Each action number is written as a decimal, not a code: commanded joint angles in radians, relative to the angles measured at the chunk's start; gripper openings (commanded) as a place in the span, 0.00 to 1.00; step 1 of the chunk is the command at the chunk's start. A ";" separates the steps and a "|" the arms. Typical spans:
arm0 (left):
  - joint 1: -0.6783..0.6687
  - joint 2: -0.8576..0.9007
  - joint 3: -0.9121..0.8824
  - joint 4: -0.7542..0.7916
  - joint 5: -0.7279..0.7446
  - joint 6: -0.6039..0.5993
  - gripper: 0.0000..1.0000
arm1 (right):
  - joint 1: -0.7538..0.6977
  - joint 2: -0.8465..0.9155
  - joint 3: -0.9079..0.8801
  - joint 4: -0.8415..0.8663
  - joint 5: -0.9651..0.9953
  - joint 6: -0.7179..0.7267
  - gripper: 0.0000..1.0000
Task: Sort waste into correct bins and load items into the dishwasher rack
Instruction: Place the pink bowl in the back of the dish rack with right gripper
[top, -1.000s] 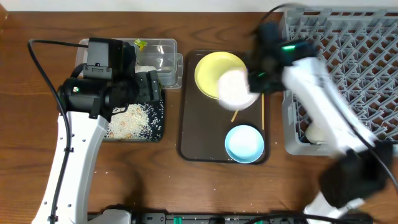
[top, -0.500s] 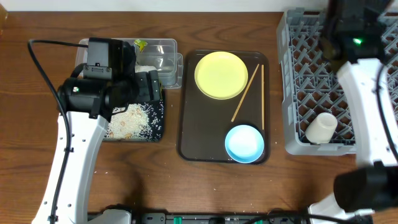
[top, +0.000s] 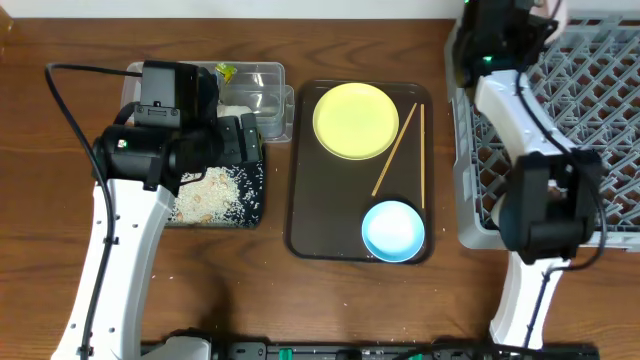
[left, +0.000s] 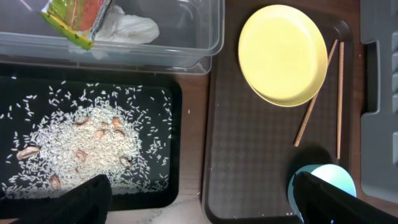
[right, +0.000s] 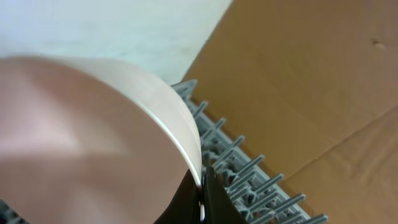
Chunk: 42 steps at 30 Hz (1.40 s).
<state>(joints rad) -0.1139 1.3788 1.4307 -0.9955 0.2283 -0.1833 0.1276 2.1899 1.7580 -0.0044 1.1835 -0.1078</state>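
Two chopsticks (top: 395, 148), one plate (top: 355, 120), one blue bowl (top: 393, 229)

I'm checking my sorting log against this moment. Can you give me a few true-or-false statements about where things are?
1. The yellow plate lies on the brown serving tray. True.
2. The light blue bowl is stacked on the yellow plate. False: it sits apart from it, on the serving tray.
3. The rice grains lie in the black tray. True.
4. The printed wrapper lies in the black tray. False: it is in the clear tub.
5. The right gripper grips the pinkish bowl by its rim. True.
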 joint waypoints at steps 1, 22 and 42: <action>0.004 0.002 -0.008 -0.002 -0.013 0.005 0.95 | 0.043 0.053 0.002 0.049 0.012 -0.114 0.01; 0.004 0.002 -0.008 -0.003 -0.013 0.005 0.95 | 0.075 0.148 0.002 0.389 0.195 -0.429 0.01; 0.004 0.002 -0.008 -0.003 -0.012 0.005 0.95 | 0.141 0.147 -0.006 -0.048 0.147 -0.147 0.56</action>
<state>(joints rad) -0.1139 1.3788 1.4307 -0.9955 0.2287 -0.1833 0.2279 2.3280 1.7504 -0.0521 1.3430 -0.2939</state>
